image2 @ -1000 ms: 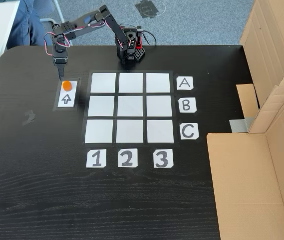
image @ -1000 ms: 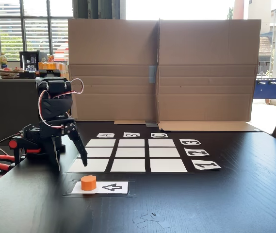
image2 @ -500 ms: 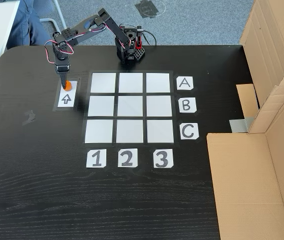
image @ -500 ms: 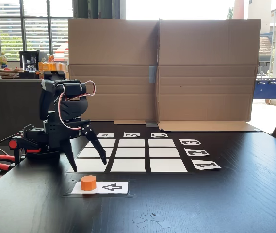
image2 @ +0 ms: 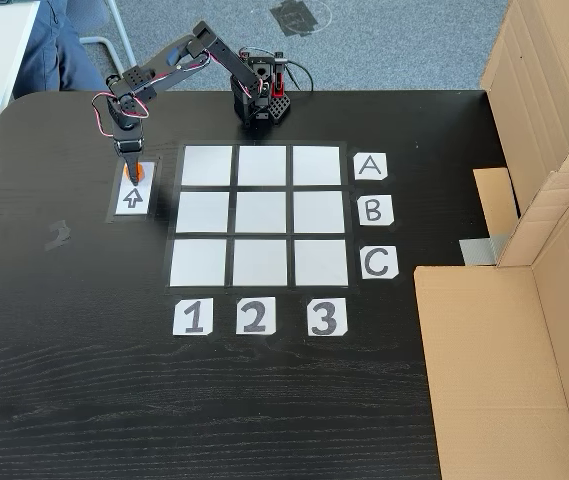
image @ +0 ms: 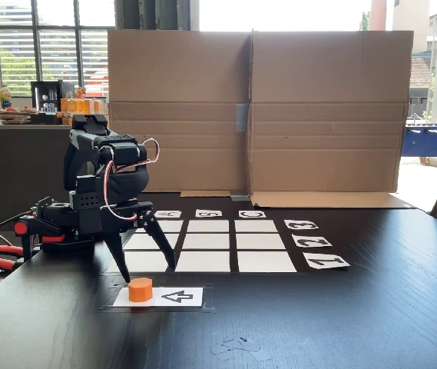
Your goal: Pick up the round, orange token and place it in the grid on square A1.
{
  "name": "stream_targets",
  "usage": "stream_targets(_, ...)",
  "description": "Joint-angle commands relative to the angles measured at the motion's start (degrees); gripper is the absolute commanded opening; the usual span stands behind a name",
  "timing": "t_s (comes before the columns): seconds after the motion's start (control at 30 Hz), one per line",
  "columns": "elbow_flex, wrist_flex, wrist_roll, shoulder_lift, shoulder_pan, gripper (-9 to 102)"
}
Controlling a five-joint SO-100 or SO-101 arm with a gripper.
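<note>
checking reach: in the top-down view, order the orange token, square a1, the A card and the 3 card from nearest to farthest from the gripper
1. token, right under the gripper.
2. square A1, just to its right.
3. A card, right of the grid's top row.
4. 3 card, below the grid.

Bright daylight thru windows (image: 41, 46), blown-out bg, sharp focus, soft shadows.

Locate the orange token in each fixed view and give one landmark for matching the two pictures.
Side-on fixed view: the token sits lower left, on the left end of the arrow card.
High fixed view: the token shows upper left, mostly hidden under the gripper.
Shared landmark: the arrow card beside the grid.
</note>
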Motion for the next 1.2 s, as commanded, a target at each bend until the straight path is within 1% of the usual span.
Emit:
stream_targets(0.0,-3.3,-0.4,0.6,0.4,0.4,31)
stream_targets(0.73,-2.6,0.2,2.5,2.6,1.2,30)
stream_targets(1.17,0.4,0.1,2.6,2.9,2.0,30)
